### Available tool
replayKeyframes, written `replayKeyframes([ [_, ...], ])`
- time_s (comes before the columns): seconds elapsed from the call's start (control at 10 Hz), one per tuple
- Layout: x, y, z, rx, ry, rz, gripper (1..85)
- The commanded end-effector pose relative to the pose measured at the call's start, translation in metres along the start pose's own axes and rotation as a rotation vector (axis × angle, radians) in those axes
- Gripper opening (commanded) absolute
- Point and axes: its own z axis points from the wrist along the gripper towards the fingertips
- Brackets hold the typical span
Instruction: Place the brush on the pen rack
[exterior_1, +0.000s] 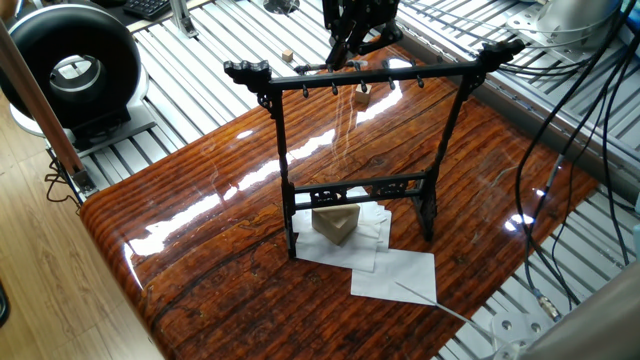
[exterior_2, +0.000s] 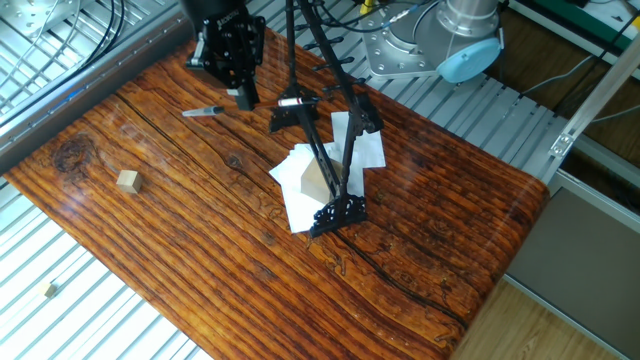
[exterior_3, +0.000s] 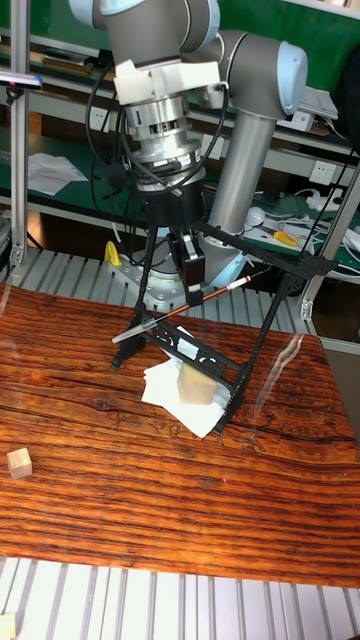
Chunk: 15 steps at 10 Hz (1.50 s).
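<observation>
Gripper (exterior_3: 191, 283) held the brush (exterior_3: 182, 310) clamped mid-shaft, tilted, w/ the pen rack (exterior_3: 258, 330) just beside; it needed leveling before approaching pegs.

Bright, even overhead light, white glare streaks on the glossy wooden table (exterior_1: 200, 230), sharp focus throughout.

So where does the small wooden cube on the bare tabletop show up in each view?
One fixed view: the small wooden cube is at the far end of the table, seen through the pen rack, just under its crossbar.
The other fixed view: left on the table, well apart from the rack.
Tall fixed view: at the left edge, on the table.
Shared landmark: the pen rack.
</observation>
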Motion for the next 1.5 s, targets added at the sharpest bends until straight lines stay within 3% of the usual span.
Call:
replayKeyframes([
  [0.0,-0.003,-0.003,-0.001,0.014,-0.004,0.0,1.0],
  [1.0,0.003,-0.009,0.007,0.029,0.013,-0.029,1.0],
  [1.4,0.015,-0.011,0.006,0.035,0.054,-0.017,2.7],
])
